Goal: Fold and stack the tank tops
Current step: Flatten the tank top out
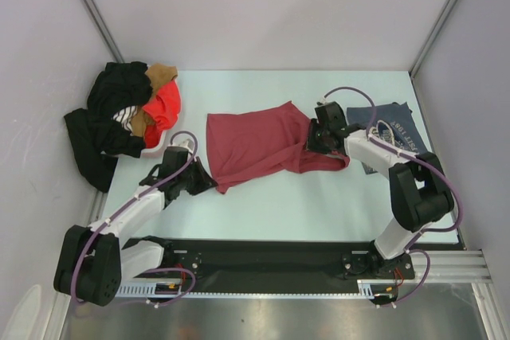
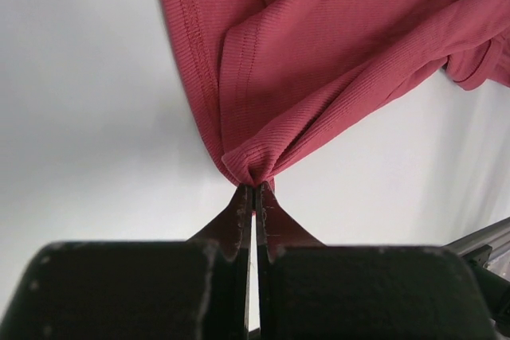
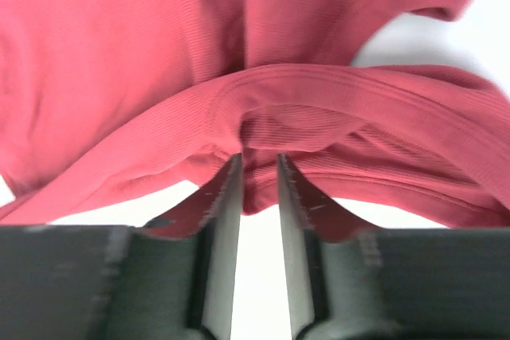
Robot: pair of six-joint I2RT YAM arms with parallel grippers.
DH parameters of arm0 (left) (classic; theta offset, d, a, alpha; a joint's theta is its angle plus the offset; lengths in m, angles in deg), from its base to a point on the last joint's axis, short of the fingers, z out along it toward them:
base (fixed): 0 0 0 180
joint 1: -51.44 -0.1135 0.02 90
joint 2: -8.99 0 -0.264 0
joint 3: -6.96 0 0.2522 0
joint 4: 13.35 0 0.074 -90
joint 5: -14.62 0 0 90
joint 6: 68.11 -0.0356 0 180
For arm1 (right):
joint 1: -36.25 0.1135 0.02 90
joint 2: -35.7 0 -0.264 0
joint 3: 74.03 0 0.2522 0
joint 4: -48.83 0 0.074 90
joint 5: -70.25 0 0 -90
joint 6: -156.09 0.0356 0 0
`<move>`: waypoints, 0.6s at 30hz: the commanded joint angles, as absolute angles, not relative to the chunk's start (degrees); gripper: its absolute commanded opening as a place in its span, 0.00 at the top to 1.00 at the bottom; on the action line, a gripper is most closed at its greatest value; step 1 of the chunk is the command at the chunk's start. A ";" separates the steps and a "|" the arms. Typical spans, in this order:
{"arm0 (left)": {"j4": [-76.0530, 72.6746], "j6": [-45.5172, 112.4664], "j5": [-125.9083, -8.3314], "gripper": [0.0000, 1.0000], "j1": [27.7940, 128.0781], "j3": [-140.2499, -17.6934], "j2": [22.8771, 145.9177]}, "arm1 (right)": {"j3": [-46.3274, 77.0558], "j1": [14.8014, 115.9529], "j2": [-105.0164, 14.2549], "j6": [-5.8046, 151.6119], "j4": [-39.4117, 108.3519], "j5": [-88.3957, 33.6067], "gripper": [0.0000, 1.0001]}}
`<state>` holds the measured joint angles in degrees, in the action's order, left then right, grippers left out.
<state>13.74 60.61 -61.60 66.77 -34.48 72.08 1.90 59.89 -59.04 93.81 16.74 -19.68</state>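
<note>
1. Both jaws of the left gripper (image 2: 253,190) are pressed together on a hem corner of the maroon tank top (image 1: 255,145). The cloth gathers into a tight pucker at their tips.
2. The jaws of the right gripper (image 3: 259,163) stand a little apart, with a narrow gap between them. A bunched fold of the same top's strap end sits at and between the tips. The wrist view does not show whether they press it.
3. In the top view both sets of fingertips are hard to make out. The left ones merge with the dark wrist at the top's near-left corner, and the right ones are buried in cloth at its right end.
4. Each wrist view cuts the maroon top off at the frame edges, so neither shows its full outline.
5. The maroon top lies mid-table (image 1: 279,205), its long axis running left to right and tilted slightly. The wide hem points left and the straps point right.
6. The blue-grey tank top (image 1: 390,127) lies at the far right, well apart from the left gripper. The right arm covers much of it, and only part of its pale lettering shows.
7. At the far left, a pile of black clothes (image 1: 115,113) lies tangled with an orange-red garment (image 1: 165,109). It hangs partly over the table edge, and its differently coloured pieces can be told apart.
</note>
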 commanded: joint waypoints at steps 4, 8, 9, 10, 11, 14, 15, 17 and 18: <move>11.49 58.46 -60.00 1.00 65.59 -37.30 72.89 | -0.68 62.26 -57.99 92.81 21.44 -24.23 0.60; 11.75 58.28 -59.91 1.00 65.41 -37.30 72.28 | -1.03 62.27 -59.66 93.16 22.85 -24.85 0.59; 11.84 58.28 -59.91 1.00 65.41 -37.30 72.19 | -0.77 62.27 -60.36 93.16 22.85 -24.94 0.59; 12.01 58.19 -59.91 1.00 65.41 -37.30 72.10 | -0.42 62.35 -60.80 93.16 23.02 -25.03 0.59; 12.10 58.19 -59.83 1.00 65.32 -37.30 71.92 | -0.33 62.35 -60.98 93.25 23.46 -25.11 0.59; 12.37 57.93 -59.91 1.00 65.32 -37.30 71.57 | 0.90 62.44 -62.38 93.25 23.12 -25.11 0.60; 12.45 57.93 -59.91 1.00 65.24 -37.39 71.48 | 1.34 62.53 -63.26 93.25 23.03 -25.11 0.60; 12.63 57.84 -59.91 1.00 65.06 -37.30 71.39 | 1.52 62.62 -63.70 93.34 23.46 -25.55 0.60; 12.54 57.76 -59.83 1.00 65.15 -37.30 71.22 | 1.43 62.79 -63.97 93.51 23.64 -25.64 0.60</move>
<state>13.19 59.30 -60.97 65.85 -34.79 72.67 -0.74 62.34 -63.17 93.31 21.53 -24.86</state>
